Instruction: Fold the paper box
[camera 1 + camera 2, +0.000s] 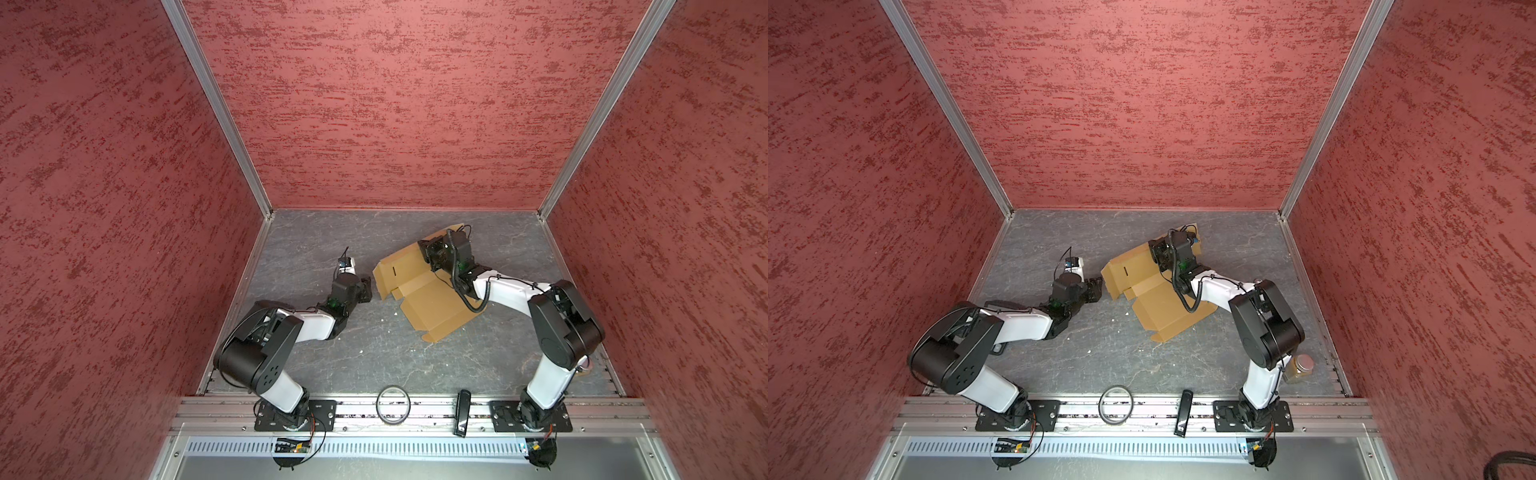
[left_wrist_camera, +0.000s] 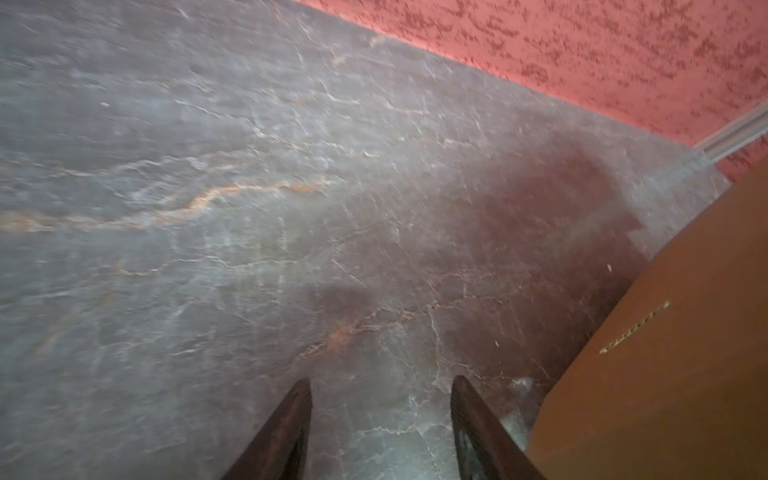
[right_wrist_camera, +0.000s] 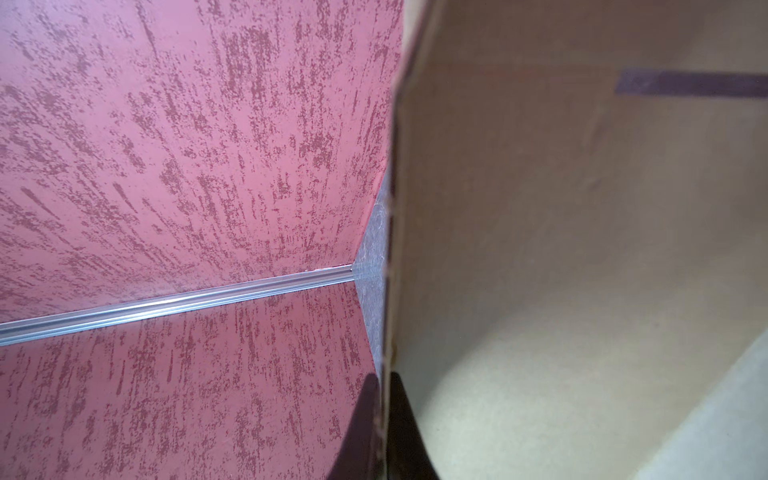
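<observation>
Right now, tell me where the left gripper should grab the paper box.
Grip the free left edge of the slotted panel of the paper box, coming from the left. That panel looks tilted up, its edge facing the open left gripper, while the right gripper pinches the far flap.

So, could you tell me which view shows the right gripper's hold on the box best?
The right wrist view: the right gripper is shut on a raised edge of the box. Both top views show it only from above, the pinch hidden; the left wrist view misses it.
</observation>
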Tool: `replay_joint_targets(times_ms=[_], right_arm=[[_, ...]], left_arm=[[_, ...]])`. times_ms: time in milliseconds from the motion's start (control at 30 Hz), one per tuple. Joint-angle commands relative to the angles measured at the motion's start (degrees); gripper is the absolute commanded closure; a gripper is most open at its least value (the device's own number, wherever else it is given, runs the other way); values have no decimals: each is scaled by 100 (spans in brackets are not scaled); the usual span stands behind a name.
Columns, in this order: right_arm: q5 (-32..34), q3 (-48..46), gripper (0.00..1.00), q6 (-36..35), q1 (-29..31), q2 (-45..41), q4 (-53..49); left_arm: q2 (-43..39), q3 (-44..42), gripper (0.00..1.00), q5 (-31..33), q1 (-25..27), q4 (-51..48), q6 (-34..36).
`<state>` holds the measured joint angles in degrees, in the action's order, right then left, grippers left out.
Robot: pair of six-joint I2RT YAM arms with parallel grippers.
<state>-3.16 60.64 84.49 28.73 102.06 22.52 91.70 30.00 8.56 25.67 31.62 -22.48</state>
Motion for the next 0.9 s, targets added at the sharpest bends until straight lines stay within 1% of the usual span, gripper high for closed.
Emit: replay_joint_targets(times_ms=[0,267,433,600,867], right_arm=[[-60,-120,92,-13,-61,-221,244],[-97,-398,92,6,-65,-324,430],[-113,-497,92,-2,-66,-372,531],[-148,-518,93,-20,-65,-383,635],[-168,-713,93,-123,-62,-497,822]], left_arm=[[183,217,46,-367,-46,373,112],[460,471,47,-643,-19,486,174],[539,519,48,-775,98,503,260],[620,541,48,-811,252,588,339],[732,498,48,-812,331,821,262]])
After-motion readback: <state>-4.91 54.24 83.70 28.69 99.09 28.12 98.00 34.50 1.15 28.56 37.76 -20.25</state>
